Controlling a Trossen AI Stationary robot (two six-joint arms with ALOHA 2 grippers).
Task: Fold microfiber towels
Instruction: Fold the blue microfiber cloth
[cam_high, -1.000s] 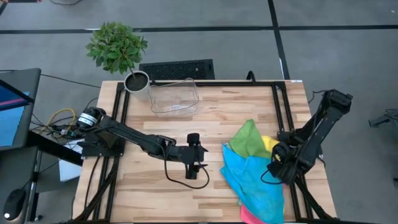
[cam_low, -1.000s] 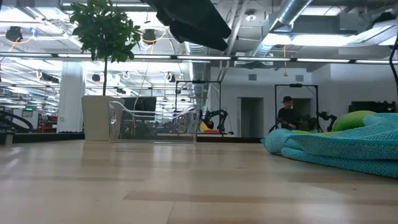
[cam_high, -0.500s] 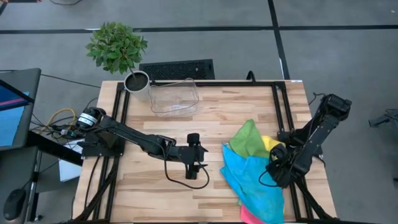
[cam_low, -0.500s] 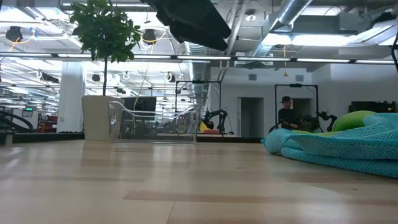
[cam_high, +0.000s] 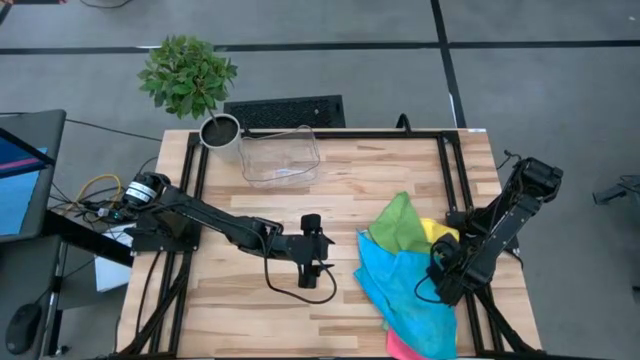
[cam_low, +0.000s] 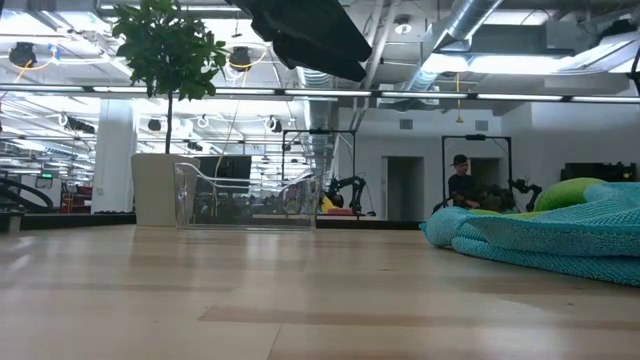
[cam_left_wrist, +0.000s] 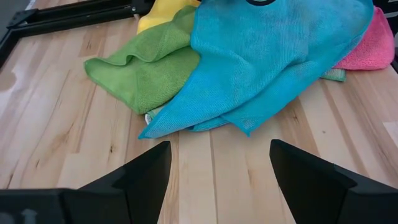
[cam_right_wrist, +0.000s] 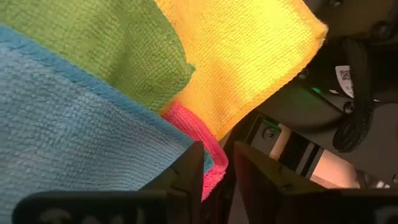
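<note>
The microfiber towels lie in a loose pile at the table's right. A blue towel (cam_high: 405, 285) (cam_left_wrist: 273, 56) is on top, over a green one (cam_high: 398, 222), a yellow one (cam_high: 432, 232) and a pink one (cam_high: 400, 347). My right gripper (cam_high: 440, 283) (cam_right_wrist: 219, 163) points steeply down at the pile's right edge. It is open by a narrow gap, with the pink and blue edges reaching into that gap. My left gripper (cam_high: 312, 280) (cam_left_wrist: 219, 146) hovers open over bare wood at the table's middle, facing the pile. My right gripper comes from above at the pile's right edge, where the pink towel's edge (cam_right_wrist: 214, 174) and the blue towel's hem (cam_right_wrist: 186, 146) lie between its two fingers. A dark gap shows beside one finger. Whether the fingers touch the cloth, I cannot tell. The towels lie rumpled.
A clear plastic bin (cam_high: 280, 155) (cam_low: 245, 195) and a potted plant (cam_high: 220, 130) stand at the table's far left. Dark frame rails (cam_high: 450, 180) run along the table's sides, close to the right gripper. Bare wood lies left of the pile. A person (cam_low: 462, 180) is far off in the room.
My right gripper has sunk onto the pile's right edge, shifting slightly toward the near edge and tipping more steeply down. The towels have not visibly moved.
</note>
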